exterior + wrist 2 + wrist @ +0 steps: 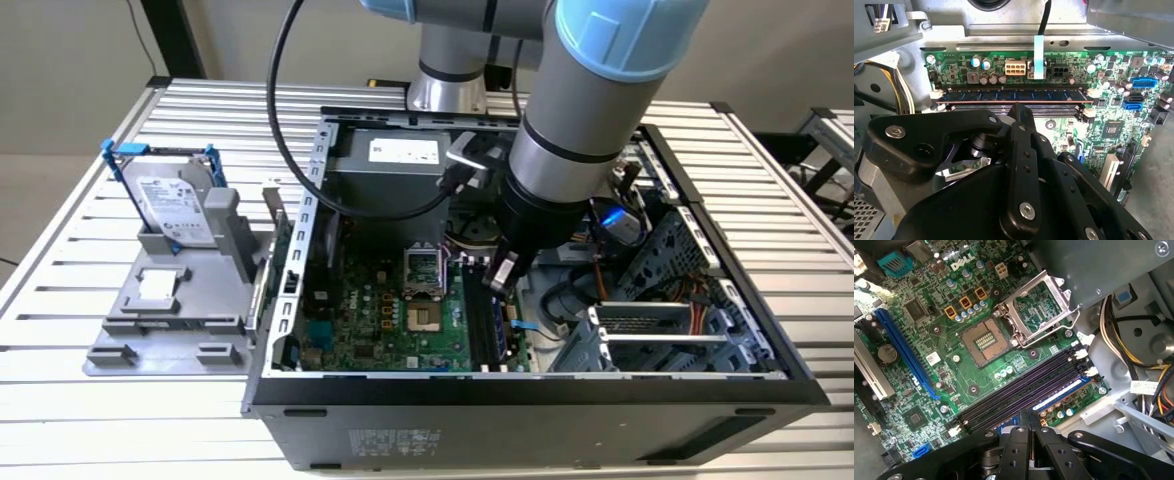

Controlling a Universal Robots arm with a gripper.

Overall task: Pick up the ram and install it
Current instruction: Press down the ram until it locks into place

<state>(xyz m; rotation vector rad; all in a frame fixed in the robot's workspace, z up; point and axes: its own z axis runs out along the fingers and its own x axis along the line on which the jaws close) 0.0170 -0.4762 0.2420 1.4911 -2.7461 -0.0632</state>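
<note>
The ram (1011,95) is a dark stick with blue-labelled chips, standing in the outermost memory slot of the green motherboard (944,365) inside the open computer case (534,385). In the first wrist view the ram (1061,396) lies beside the empty black slots (1019,390). My gripper (1030,416) hangs right over the middle of the stick with its black fingers (1020,432) pressed together and nothing between them. I cannot tell whether the fingertips touch the stick. In the exterior view my gripper (497,280) is low inside the case above the ram (507,335).
The open CPU socket (985,342) sits beside the slots. A drive cage (654,335) and cables (1126,340) crowd the side next to the ram. On the exterior view's left, a hard drive with blue bracket (167,205) stands on a grey fixture (174,320).
</note>
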